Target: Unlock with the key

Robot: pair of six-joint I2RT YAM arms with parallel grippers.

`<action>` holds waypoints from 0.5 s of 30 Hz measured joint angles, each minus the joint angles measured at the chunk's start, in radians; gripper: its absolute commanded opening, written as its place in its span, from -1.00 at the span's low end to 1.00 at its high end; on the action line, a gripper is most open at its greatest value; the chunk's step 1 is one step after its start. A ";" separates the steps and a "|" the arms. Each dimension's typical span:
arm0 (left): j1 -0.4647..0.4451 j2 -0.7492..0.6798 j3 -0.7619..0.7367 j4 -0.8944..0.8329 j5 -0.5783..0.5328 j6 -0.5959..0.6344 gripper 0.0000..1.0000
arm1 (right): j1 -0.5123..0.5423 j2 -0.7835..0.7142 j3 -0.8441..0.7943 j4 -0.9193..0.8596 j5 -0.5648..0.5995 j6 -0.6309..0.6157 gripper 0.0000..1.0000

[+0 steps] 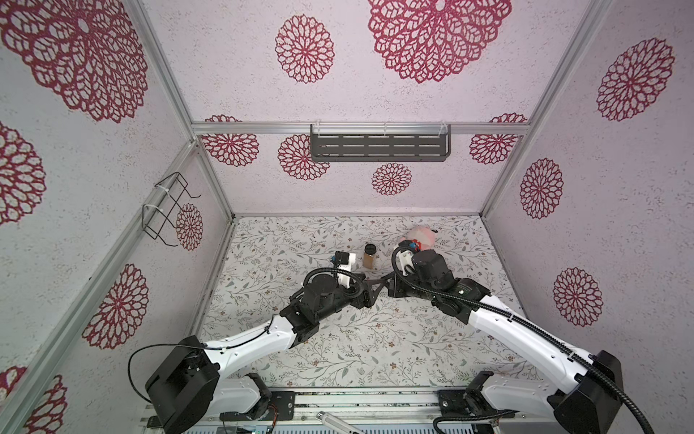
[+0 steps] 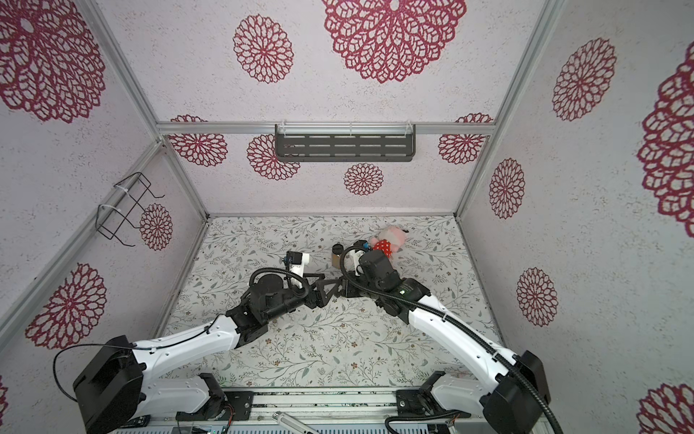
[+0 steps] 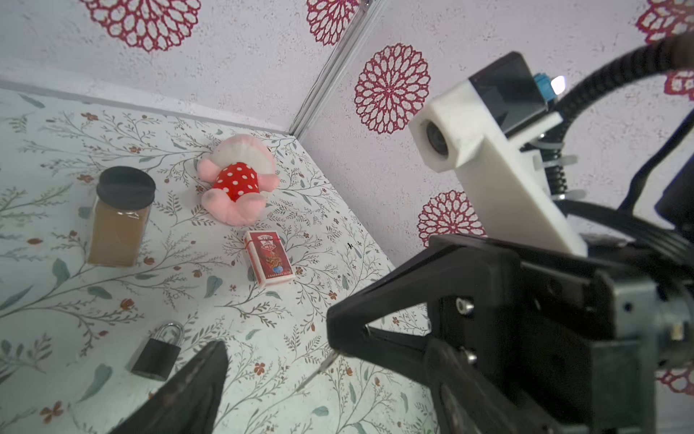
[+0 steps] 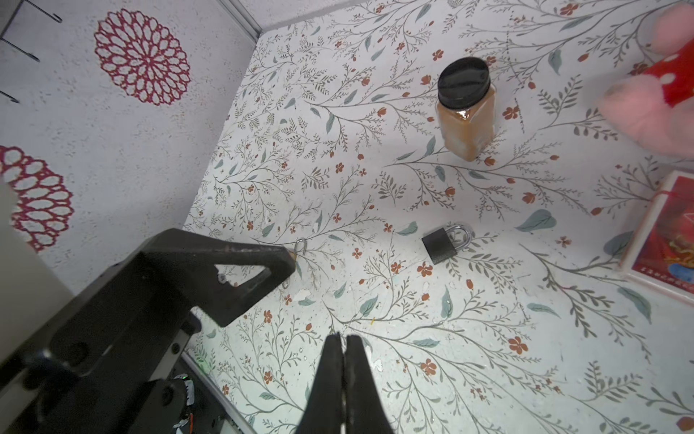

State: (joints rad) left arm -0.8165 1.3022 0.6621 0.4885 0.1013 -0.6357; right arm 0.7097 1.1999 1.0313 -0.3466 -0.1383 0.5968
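Nearest the lens in both top views, my left arm (image 1: 240,345) and right arm (image 1: 525,330) reach in from the front rail, and their wrists come almost together over the middle of the flowered table (image 1: 375,357). My left gripper (image 1: 372,287) is held well above the table with its jaws spread wide and grips nothing. My right gripper (image 4: 342,338) points toward it from just beside, its jaws pressed flat together, tip against tip, with the thin key held between them. At the far right of the table a pink plush toy (image 3: 236,184) in a red spotted dress lies on its back. To its left a square jar (image 3: 120,221) of brown stuff stands upright under a black lid. A red card box (image 3: 268,259) lies flat just in front of the toy. The black padlock (image 3: 157,353) lies flat on the cloth on the near side of the jar, its silver shackle seated, apart from both grippers. The key (image 3: 326,363) is held up in the tips of my right gripper and some way from the padlock. The left wrist view shows it sticking out of my right gripper's tips.
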 measured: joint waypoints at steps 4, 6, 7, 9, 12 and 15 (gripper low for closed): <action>-0.002 0.014 -0.074 0.134 0.004 0.075 0.55 | -0.018 0.000 0.043 -0.036 -0.045 0.006 -1.00; -0.002 0.024 -0.092 0.174 0.018 0.107 0.48 | -0.026 -0.003 0.058 -0.043 -0.065 0.006 -1.00; -0.003 0.029 -0.097 0.197 0.025 0.124 0.47 | -0.029 -0.007 0.065 -0.048 -0.077 0.006 -1.00; -0.010 0.034 -0.105 0.237 0.035 0.154 0.44 | -0.033 -0.012 0.075 -0.058 -0.097 0.007 -1.00; -0.025 0.039 -0.103 0.263 0.047 0.200 0.27 | -0.033 -0.013 0.089 -0.064 -0.129 0.007 -1.00; -0.032 0.051 -0.091 0.257 0.049 0.238 -0.10 | -0.033 -0.013 0.099 -0.066 -0.152 0.008 -1.00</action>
State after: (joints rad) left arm -0.8486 1.3533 0.5713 0.7452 0.1505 -0.3977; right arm 0.6765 1.1873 1.1301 -0.4129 -0.2905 0.6044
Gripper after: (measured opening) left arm 0.551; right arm 0.042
